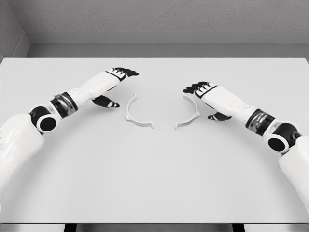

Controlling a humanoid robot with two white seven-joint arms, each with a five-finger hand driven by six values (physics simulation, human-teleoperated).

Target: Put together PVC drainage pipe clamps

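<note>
We see a pale grey table [154,183] filling the frame, grey wall at top | two white half-ring clamp pieces at centre, left half [135,115] and right half [189,114], apart, facing each other | left hand [117,79] upper left, right hand [205,93] right of centre, both relaxed, empty

A pale grey desk [154,183] is filling most of the view under soft, even light. Behind it, a speckled grey wall [164,14] is rising above a lighter baseboard [169,37].
</note>
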